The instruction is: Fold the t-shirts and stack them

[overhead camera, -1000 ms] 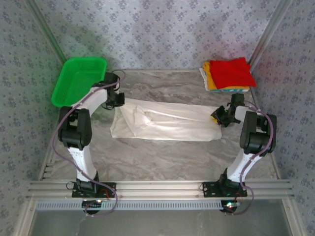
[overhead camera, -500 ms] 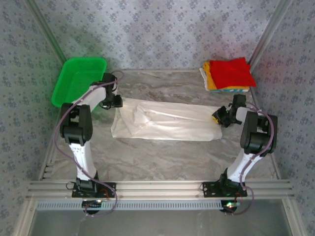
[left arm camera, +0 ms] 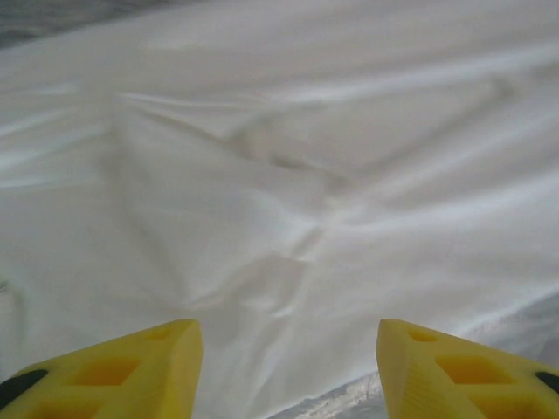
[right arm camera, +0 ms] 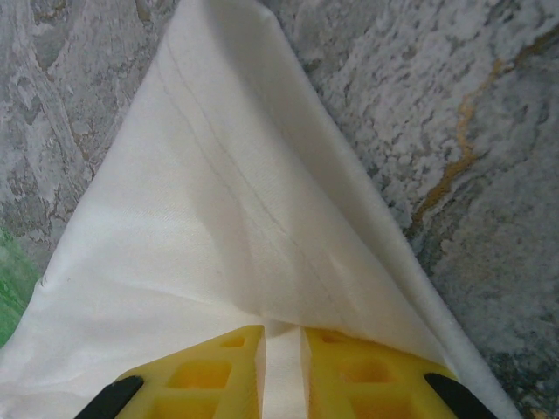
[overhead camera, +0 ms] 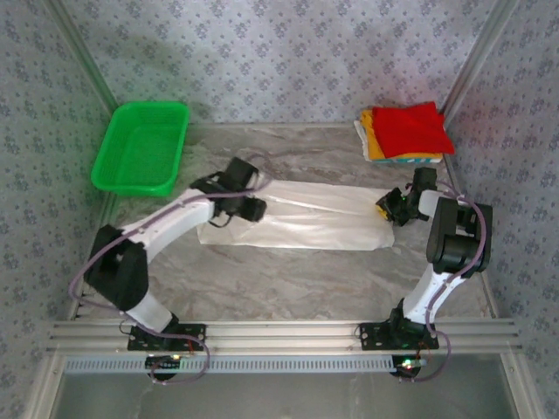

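Overhead view of a marbled grey surface (overhead camera: 288, 279). At far left sits a green basket (overhead camera: 140, 150). The left arm (overhead camera: 175, 223) reaches in over the left end of the white t-shirt (overhead camera: 301, 223), which lies across the middle as a long folded band. The left jaws stand apart just above the cloth, holding nothing. At the band's right end, the right arm (overhead camera: 450, 231) has the right jaws slightly apart at the shirt's edge. In the far right corner lies a stack of folded t-shirts (overhead camera: 406, 131), red on top. The step in hand appears to be folding the white shirt. Next, the left jaws likely need to close on the left end so the band can be folded shorter.
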`<state>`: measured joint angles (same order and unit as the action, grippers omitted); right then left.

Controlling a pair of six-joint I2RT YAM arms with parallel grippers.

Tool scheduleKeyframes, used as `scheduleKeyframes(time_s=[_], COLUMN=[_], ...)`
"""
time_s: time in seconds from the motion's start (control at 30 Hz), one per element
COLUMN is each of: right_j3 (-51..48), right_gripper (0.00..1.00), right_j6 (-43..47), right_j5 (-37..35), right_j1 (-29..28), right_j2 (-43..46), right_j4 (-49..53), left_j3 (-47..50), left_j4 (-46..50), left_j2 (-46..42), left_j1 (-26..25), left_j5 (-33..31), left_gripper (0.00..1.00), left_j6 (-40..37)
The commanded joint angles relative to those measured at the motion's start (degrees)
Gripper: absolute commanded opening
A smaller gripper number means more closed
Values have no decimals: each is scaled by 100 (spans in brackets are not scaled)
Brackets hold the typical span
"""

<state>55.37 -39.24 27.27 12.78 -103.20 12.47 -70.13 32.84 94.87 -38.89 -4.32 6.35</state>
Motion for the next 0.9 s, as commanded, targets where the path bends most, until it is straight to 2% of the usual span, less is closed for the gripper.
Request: scheduleKeyframes(time_s=[0.0, 0.2, 0.33, 0.43, 0.5, 0.57, 0.7, 0.87], right_j3=[-62, -77, -104, -96, -105, -99, -90, -64], right_gripper=[22, 21, 22, 22, 22, 22, 22, 22], right_j6=[-39, -75, -79, -68, -66, -66, -61, -53], right_j5=[-249, -187, -143, -134, -125, -117, -109, -81], right_j1=[21, 19, 21, 19, 31, 33, 42, 46], right_j2=[-269, -297, -272, -271, -268, -271, -288, -311], right_j4=[138, 70, 41, 54, 59, 50, 48, 52], left_j3=[-334, -372, -357, -353, -337, -311, -59, 437], left_j4=[185, 10, -62, -35, -13, 54, 50, 66], left_j2=[678, 1296, 1421, 1356, 1256, 1156, 706, -19], left_j1=[-158, -146, -124, -116, -111, -121, -113, -119], left_j5=[-698, -1047, -1328, -1389, -1489, -1565, -1721, -1487], left_gripper=[57, 56, 45, 26, 8, 0, 0, 0], left_j6=[-709, -910, -861, -850, -810, -790, -764, -834])
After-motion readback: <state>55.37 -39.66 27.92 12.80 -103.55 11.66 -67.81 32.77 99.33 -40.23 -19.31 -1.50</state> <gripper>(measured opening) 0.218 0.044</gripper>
